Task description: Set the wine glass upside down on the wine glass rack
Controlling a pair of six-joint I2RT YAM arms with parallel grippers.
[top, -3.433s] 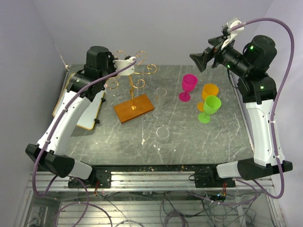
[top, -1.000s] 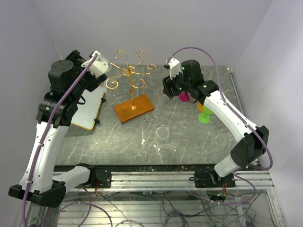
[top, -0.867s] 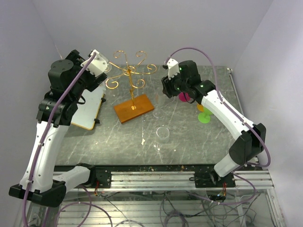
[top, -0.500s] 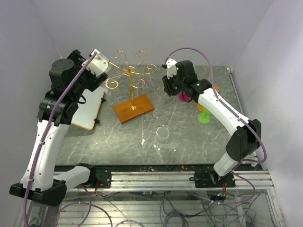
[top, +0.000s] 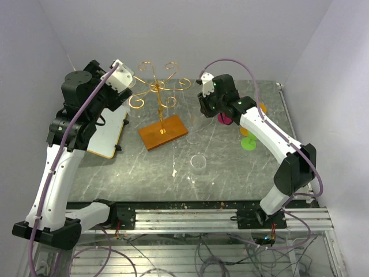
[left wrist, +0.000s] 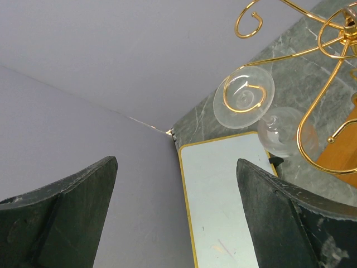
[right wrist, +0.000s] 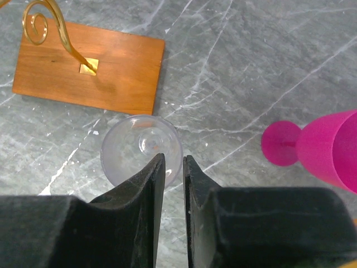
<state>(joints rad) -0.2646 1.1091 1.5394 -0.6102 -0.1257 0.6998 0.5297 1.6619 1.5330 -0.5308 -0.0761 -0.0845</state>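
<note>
A clear wine glass [right wrist: 142,148] stands upright on the grey table, just right of the wine glass rack's wooden base [right wrist: 111,67]. My right gripper [right wrist: 174,159] comes down on it from above, one finger inside the bowl and one outside, jaws nearly together on the rim. In the top view that glass [top: 195,128] sits below the right gripper [top: 203,111]. The gold wire rack [top: 157,86] carries another clear glass [left wrist: 245,100] hanging upside down from a scroll arm. My left gripper [left wrist: 175,164] is raised beside the rack, wide open and empty.
A pink glass [top: 226,118], an orange one [top: 259,108] and a green one [top: 249,141] stand at the right. A further clear glass [top: 198,163] stands mid-table. A white yellow-edged board [top: 109,135] lies at the left edge, under the left arm.
The right gripper has narrowed its jaws from wide open onto the clear glass's rim and shifted slightly left. The left arm has hardly moved.
</note>
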